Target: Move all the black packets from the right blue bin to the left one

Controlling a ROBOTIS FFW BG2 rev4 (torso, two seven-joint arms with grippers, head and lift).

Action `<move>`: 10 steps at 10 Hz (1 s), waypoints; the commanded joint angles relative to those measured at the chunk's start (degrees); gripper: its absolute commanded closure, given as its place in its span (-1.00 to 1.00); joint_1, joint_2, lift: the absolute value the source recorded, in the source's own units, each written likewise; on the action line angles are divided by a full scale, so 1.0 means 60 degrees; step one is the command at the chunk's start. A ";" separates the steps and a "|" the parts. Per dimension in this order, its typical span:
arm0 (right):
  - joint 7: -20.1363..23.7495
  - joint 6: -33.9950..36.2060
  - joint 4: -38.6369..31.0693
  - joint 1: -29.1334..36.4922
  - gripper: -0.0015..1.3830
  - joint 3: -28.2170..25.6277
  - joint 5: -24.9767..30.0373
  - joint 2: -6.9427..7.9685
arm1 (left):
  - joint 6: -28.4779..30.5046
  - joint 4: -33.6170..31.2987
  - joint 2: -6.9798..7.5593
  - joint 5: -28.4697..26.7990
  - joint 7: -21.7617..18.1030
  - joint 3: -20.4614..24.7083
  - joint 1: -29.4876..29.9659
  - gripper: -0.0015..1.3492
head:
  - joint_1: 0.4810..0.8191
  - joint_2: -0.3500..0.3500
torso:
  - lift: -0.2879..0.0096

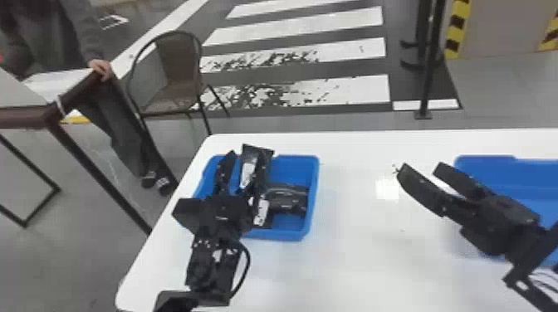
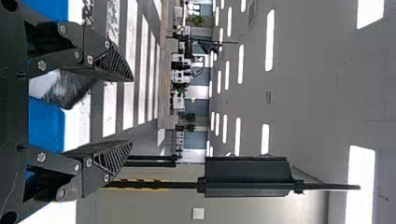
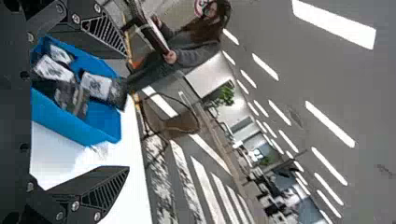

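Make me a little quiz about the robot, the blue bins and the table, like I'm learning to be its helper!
1. Pick one: what colour is the table?
A) green
B) white
C) red

2. True or false: the right gripper has its two fingers spread apart.

3. Fill in the missing word: black packets lie in the blue bin on the robot's ____ side.

Key: 1. B; 2. true; 3. left
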 commanded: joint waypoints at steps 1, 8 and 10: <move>0.0021 -0.0762 -0.0029 0.0336 -0.71 -0.0560 0.0383 0.0084 | -0.1168 -0.0351 -0.0011 0.0773 -0.0008 -0.0268 0.0249 -0.73 | 0.27 0.77 | -0.01; 0.0021 -0.4114 -0.0897 0.2071 -0.62 -0.1284 0.1583 0.0245 | -0.1473 -0.4593 -0.0216 0.1801 0.0080 -0.0287 0.3975 -0.72 | 0.27 0.49 | -0.01; 0.0007 -0.4418 -0.1858 0.3219 -0.63 -0.2217 0.2554 0.0640 | -0.0934 -0.5296 -0.0260 0.1382 0.0080 -0.0115 0.4795 -0.74 | 0.27 0.44 | -0.01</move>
